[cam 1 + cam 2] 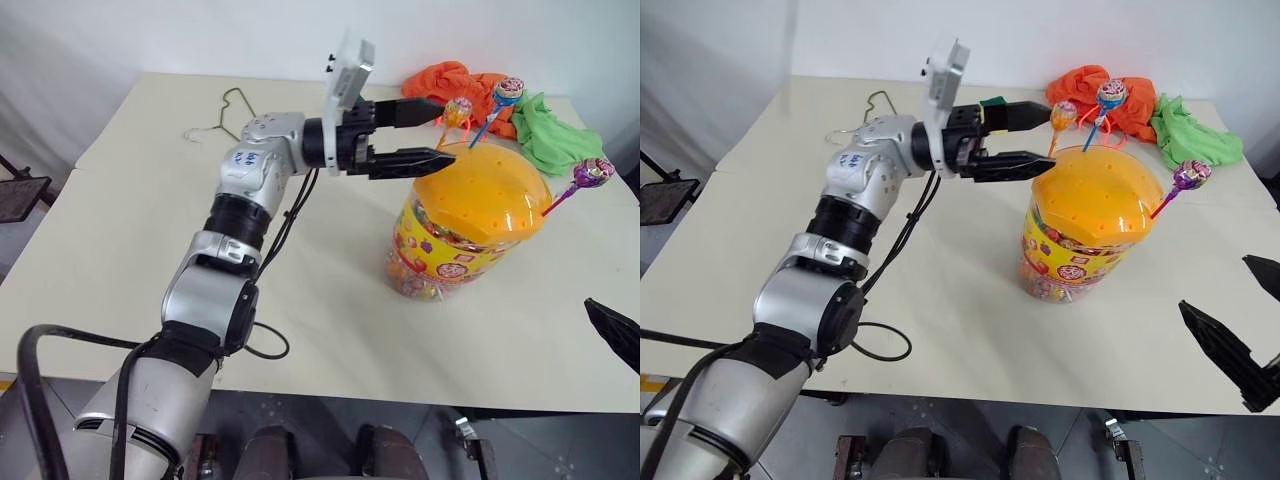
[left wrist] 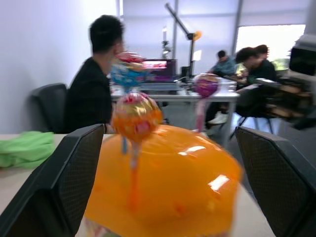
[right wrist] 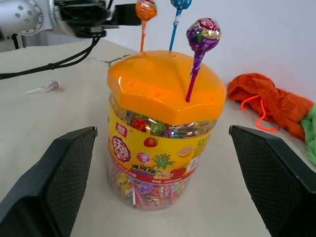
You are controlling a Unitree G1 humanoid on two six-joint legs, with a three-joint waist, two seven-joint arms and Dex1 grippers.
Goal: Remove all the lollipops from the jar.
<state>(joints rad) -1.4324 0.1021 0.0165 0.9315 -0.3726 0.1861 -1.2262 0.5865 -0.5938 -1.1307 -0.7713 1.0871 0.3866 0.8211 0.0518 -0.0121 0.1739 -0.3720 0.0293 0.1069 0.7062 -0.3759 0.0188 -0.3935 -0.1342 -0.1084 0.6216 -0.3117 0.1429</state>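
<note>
Here, at the centre right of the head camera's frame, the jar [image 1: 462, 228] stands upright on the pale table [image 1: 120, 220], its orange domed lid [image 1: 485, 190] in place and loose sweets showing through the clear wall above and below a yellow label. Three lollipops stand in holes in the lid: an orange-wrapped one [image 1: 458, 110] on an orange stick and a blue-and-pink one [image 1: 509, 92] on a blue stick at the far side, and a purple one [image 1: 592, 172] on a pink stick leaning out toward the right edge of the frame. A fourth lollipop [image 3: 47, 86] lies on the table at the left of the right wrist view; its wrapper colour is hard to make out. The left gripper [image 1: 432, 135] reaches in from the left, jaws spread wide and holding nothing, one finger level with the orange-wrapped lollipop and the other at the lid's near rim. The right gripper [image 1: 1255, 330] sits low at the right edge, also wide and empty, well apart from the jar. An orange cloth [image 1: 450, 80] and a green cloth [image 1: 555, 135] lie behind the jar at upper right, and a wire hanger [image 1: 222, 115] rests at upper left.
</note>
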